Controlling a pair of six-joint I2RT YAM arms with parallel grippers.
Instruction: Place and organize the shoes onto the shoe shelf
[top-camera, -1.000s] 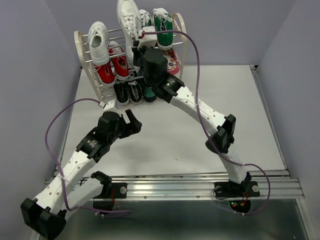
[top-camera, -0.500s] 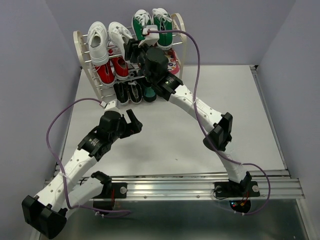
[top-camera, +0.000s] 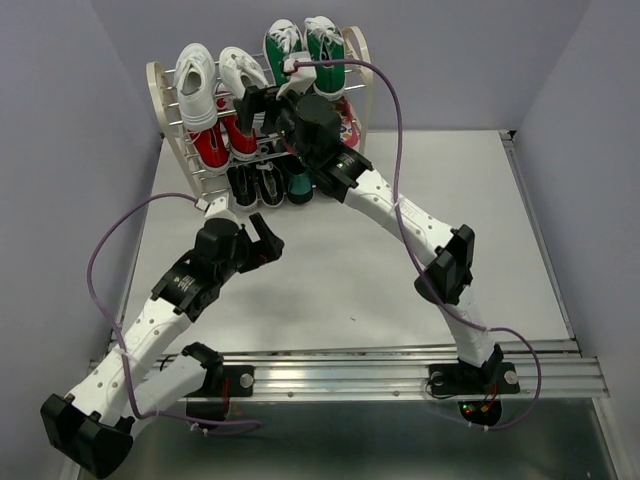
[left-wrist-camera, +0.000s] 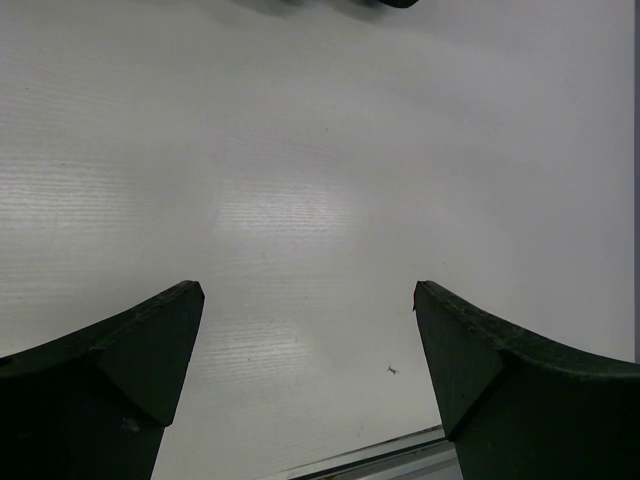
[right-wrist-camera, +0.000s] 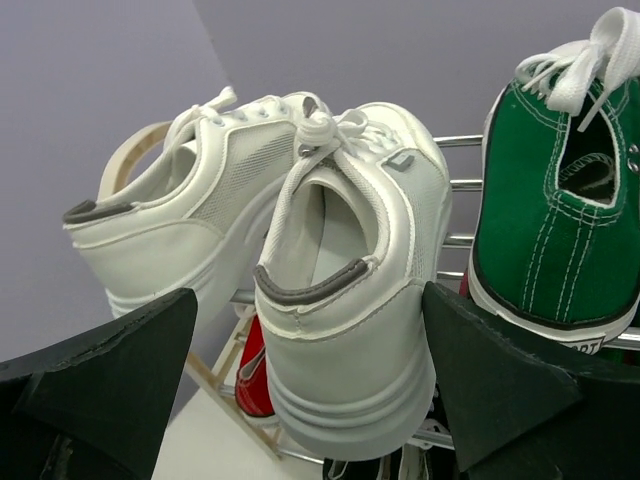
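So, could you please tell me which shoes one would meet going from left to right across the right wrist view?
Left white sneaker → right white sneaker → green sneaker.

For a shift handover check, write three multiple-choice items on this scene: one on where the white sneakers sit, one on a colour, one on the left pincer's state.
1. Where on the shoe shelf is the white pair?
A. Bottom tier
B. Top tier, left of the green sneakers
C. Middle tier

2. What colour is the pair directly below the white pair?
A. Red
B. Yellow
C. Blue

3. The left pincer is:
A. shut on a shoe
B. shut on a lace
C. open and empty

Key: B, both white shoes rest on the top rods beside the green ones; A, the red sneakers show beneath them; C, its fingers stand apart over bare table.
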